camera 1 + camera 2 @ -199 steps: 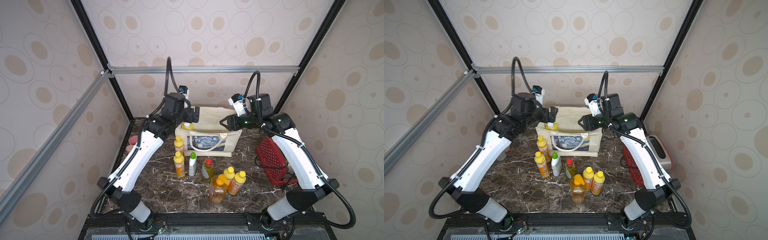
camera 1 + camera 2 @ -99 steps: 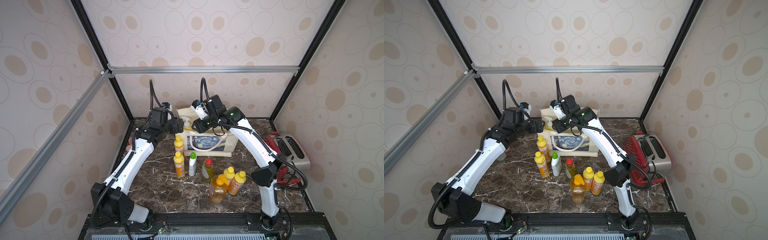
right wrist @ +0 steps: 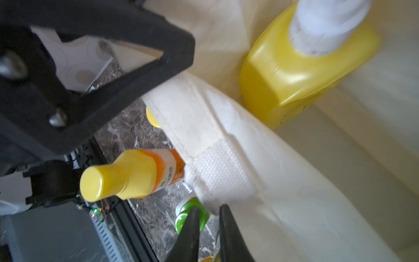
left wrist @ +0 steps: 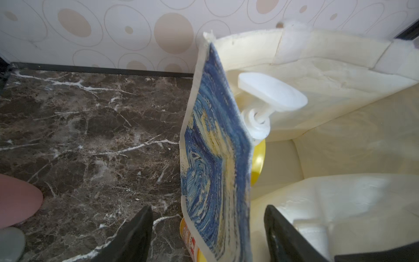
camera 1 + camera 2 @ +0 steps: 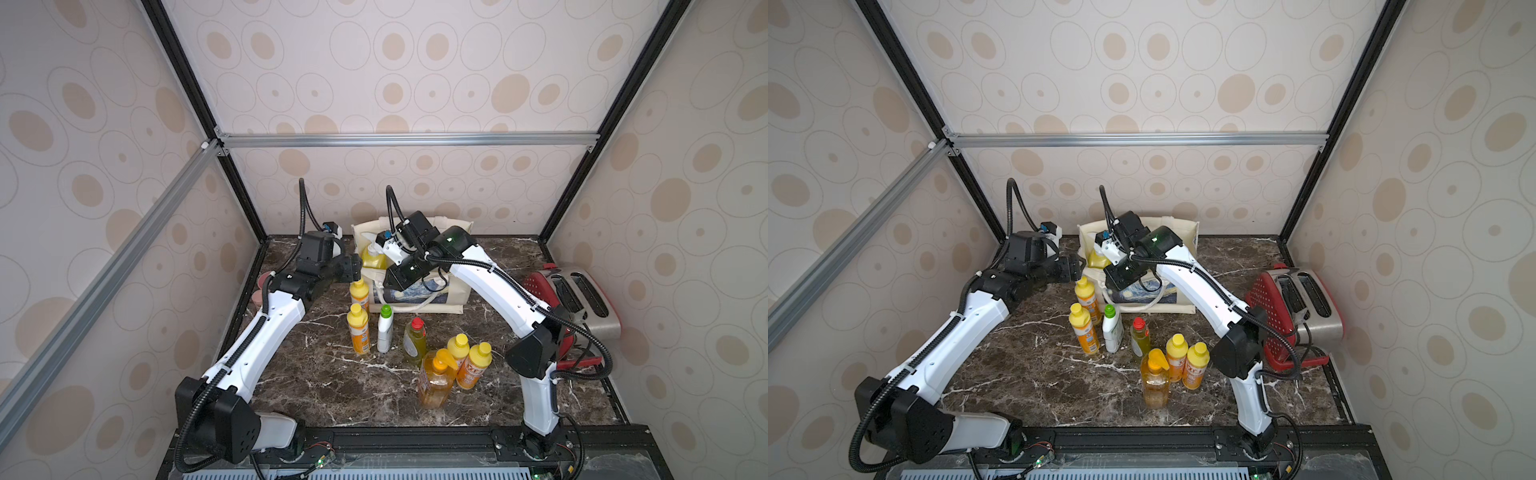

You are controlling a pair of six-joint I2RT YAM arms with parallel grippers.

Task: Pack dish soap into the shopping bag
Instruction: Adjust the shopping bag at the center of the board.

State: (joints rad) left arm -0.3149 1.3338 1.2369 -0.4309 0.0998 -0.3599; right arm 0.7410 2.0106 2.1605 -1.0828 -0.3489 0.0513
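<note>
The boxy cream canvas shopping bag [image 5: 449, 301] carries a blue-and-yellow swirl print on its panels and white rope handles. Inside it, the squat yellow plastic pump bottle [image 3: 294, 74] has a white pump. Four small orange plastic bottles [image 5: 360, 334] have yellow caps; the slim white plastic bottle [image 5: 385, 332] a green cap; the greenish plastic bottle [image 5: 414, 345] a red one. The clear pump bottle [image 5: 434, 384] is orange. The dark brown marble tabletop [image 5: 332, 386] has white veins.

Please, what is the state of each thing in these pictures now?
shopping bag, upright, mouth open
yellow pump bottle, upright inside the bag
seven other bottles, upright on the table
left gripper, open, astride the bag's side wall
right gripper, almost closed at the bag's front rim; grip unclear
</note>
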